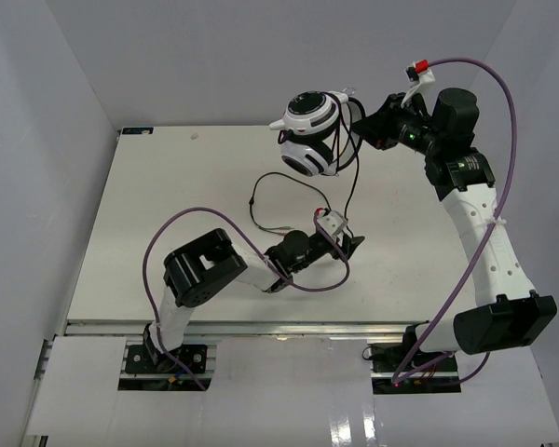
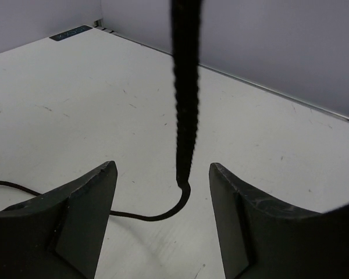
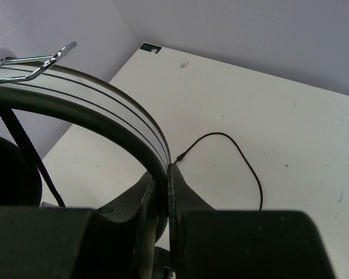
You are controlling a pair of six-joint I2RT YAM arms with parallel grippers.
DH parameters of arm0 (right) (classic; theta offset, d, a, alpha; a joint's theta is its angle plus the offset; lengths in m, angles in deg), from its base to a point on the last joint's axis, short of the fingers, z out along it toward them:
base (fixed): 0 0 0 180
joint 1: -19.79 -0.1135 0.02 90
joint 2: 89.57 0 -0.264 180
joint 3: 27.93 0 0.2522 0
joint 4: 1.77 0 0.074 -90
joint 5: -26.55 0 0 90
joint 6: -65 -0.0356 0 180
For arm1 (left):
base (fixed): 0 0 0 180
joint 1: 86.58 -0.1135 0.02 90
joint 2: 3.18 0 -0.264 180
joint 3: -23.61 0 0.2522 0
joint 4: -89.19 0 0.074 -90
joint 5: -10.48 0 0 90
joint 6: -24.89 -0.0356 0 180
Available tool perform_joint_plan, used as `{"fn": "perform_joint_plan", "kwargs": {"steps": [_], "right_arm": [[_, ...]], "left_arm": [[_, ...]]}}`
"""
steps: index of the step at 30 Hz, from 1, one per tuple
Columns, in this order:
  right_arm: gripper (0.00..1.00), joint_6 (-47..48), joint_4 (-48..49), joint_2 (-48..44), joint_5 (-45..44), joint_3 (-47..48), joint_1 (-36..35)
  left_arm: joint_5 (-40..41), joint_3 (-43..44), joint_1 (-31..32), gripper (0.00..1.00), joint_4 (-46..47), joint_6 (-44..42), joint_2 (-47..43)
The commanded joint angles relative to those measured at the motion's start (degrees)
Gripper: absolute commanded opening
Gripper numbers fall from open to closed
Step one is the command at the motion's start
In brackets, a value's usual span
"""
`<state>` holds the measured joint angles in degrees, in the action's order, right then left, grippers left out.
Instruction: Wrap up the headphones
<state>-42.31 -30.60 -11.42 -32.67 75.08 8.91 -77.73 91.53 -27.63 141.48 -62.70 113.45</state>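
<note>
The headphones (image 1: 312, 133) are white with black pads and hang in the air above the table's far edge. My right gripper (image 1: 371, 126) is shut on the thin headband (image 3: 104, 99), pinched between the fingers (image 3: 189, 192). A black ear pad (image 3: 6, 168) shows at the left of the right wrist view. The thin black cord (image 1: 354, 182) drops from the cups to the table and loops across it (image 1: 258, 197). My left gripper (image 1: 343, 235) is low over the table's middle. It (image 2: 163, 174) stands open with the hanging cord (image 2: 185, 104) between its fingers, touching neither.
The white table (image 1: 168, 205) is boxed in by pale walls at the left, back and right. A purple robot cable (image 1: 186, 219) arcs over the left arm, another (image 1: 508, 121) over the right. A dark label (image 2: 70, 33) marks the far left corner.
</note>
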Motion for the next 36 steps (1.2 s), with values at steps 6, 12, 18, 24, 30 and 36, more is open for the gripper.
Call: {"fn": "perform_joint_plan", "kwargs": {"steps": [6,12,18,24,30,36], "right_arm": [[0.08,-4.9,3.4,-4.3,5.4,1.7,0.7],[0.08,0.9,2.0,-4.1,14.7,3.2,6.5],[0.08,16.8,-5.6,-4.8,6.0,3.5,8.2],[0.08,23.3,-6.8,-6.6,4.0,3.0,8.3],[0.08,43.6,-16.6,-8.9,12.5,5.5,8.3],[0.08,53.2,-27.8,-8.3,21.6,8.7,8.3]], "left_arm": [[2.1,8.4,-0.7,0.29,2.3,4.3,4.3],[-1.1,-6.5,-4.0,0.0,13.0,9.4,-2.5],[-15.3,-21.9,-8.8,0.0,12.6,10.7,-16.2],[-26.5,-25.0,-15.2,0.0,3.1,10.0,-23.4],[-38.2,-22.4,-24.8,0.0,-5.0,13.8,-26.3],[-52.6,-13.9,-29.7,0.0,-19.1,12.3,-23.6]]}}
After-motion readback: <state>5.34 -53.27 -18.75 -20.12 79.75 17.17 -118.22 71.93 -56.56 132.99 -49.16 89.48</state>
